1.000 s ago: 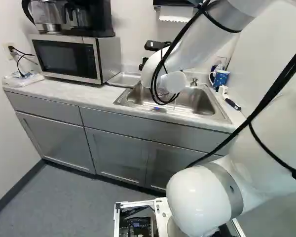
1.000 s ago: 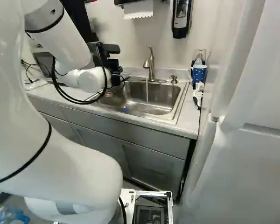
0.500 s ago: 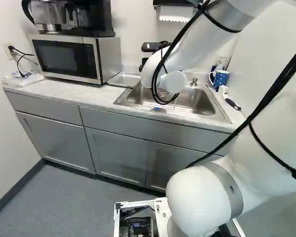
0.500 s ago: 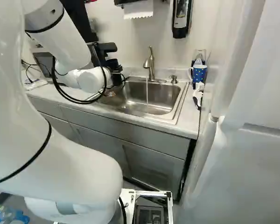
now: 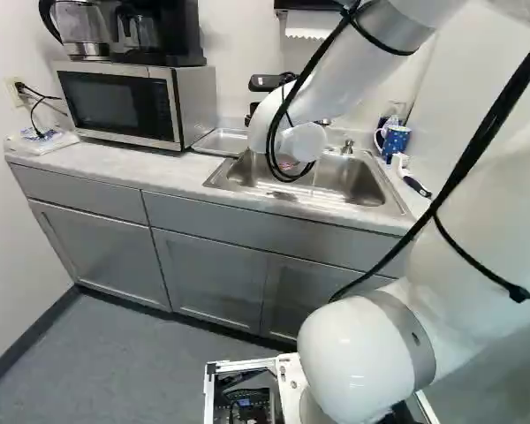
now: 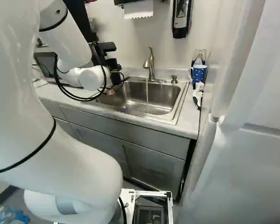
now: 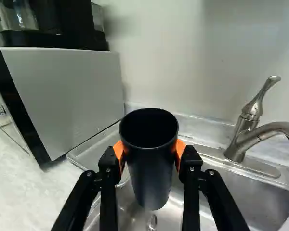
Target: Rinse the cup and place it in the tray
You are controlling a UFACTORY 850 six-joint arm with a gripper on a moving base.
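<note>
In the right base view my gripper (image 6: pixel 114 66) is at the sink's left end, its fingertips hidden there. The wrist view shows my gripper (image 7: pixel 150 153) shut on a black cup (image 7: pixel 151 178), an orange pad against either side. The cup's mouth faces up and it hangs over the sink's edge. A shallow metal tray (image 7: pixel 94 153) lies beyond the cup, on the counter beside the microwave; it also shows in the left base view as the tray (image 5: pixel 221 141). Water runs from the faucet (image 6: pixel 150 64) into the sink (image 6: pixel 164 98), away from the cup.
The microwave (image 5: pixel 119 104) stands left of the tray with a coffee maker (image 5: pixel 155 35) on it. A blue patterned mug (image 6: pixel 199 73) and a white-and-black brush (image 6: pixel 198 97) are right of the sink. The soap dispenser (image 6: pixel 180 18) and paper towel (image 6: pixel 138 9) hang above.
My arm has shifted slightly left in the left base view, carrying the cup toward the tray's side of the sink. The base has not moved, and the water is still running.
</note>
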